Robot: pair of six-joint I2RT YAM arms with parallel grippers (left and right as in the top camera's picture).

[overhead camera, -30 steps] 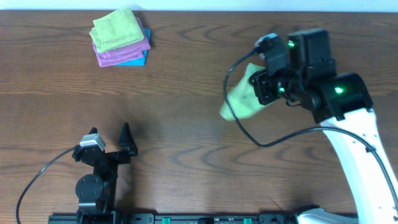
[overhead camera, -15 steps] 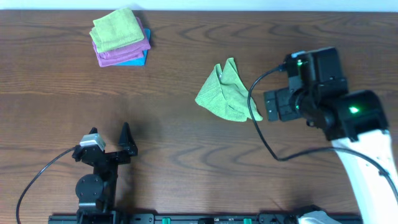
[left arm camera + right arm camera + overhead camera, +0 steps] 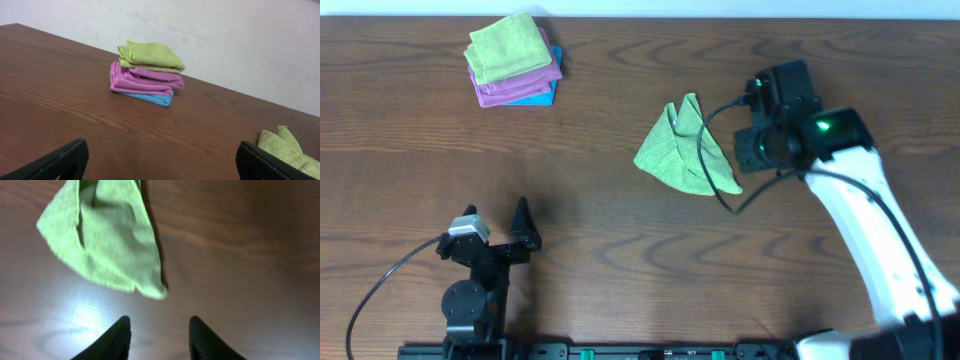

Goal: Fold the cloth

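A light green cloth lies crumpled in a rough triangle on the brown table, right of centre. It also shows in the right wrist view and at the right edge of the left wrist view. My right gripper is open and empty, just off the cloth's near corner; in the overhead view it sits at the cloth's right edge. My left gripper is open and empty at the table's front left, far from the cloth, also seen from overhead.
A stack of folded cloths, green on pink on blue, sits at the back left, also in the left wrist view. A black cable loops from the right arm across the cloth's right edge.
The right gripper let go of the green cloth, which dropped onto the table. The right arm swung right and down, then back toward the cloth's right edge. The left arm has not moved.
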